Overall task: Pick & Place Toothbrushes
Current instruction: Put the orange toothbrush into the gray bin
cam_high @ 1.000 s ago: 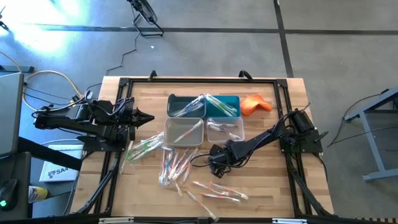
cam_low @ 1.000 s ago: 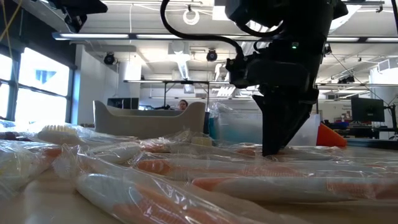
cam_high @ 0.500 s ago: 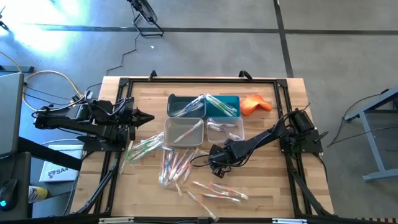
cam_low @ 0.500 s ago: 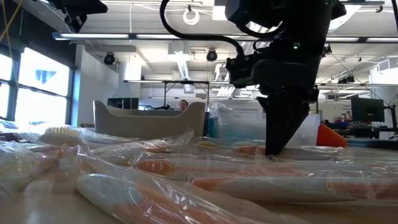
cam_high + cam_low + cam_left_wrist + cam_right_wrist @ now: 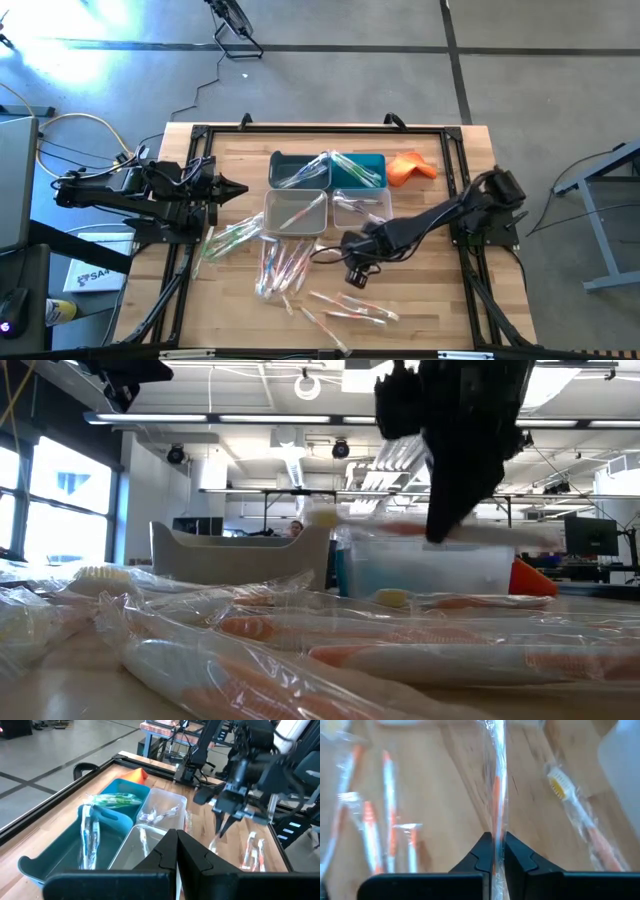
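Right wrist view shows the right gripper [image 5: 494,851] with its fingers clenched on a thin orange-handled toothbrush in a clear wrapper [image 5: 496,795], lifted clear of the pale wooden table [image 5: 445,785]. More wrapped toothbrushes [image 5: 375,825] lie loose on the boards below it. From the high view this gripper [image 5: 357,262] hangs just in front of the two clear rectangular bins [image 5: 295,212], near the scattered toothbrushes [image 5: 285,268] at the table's middle. Two teal bins [image 5: 300,170] stand behind the clear ones, also holding wrapped brushes, and a crumpled orange cloth [image 5: 410,166] lies beside them. The left gripper [image 5: 232,188] waits at the table's left edge, fingers pressed together with nothing between them.
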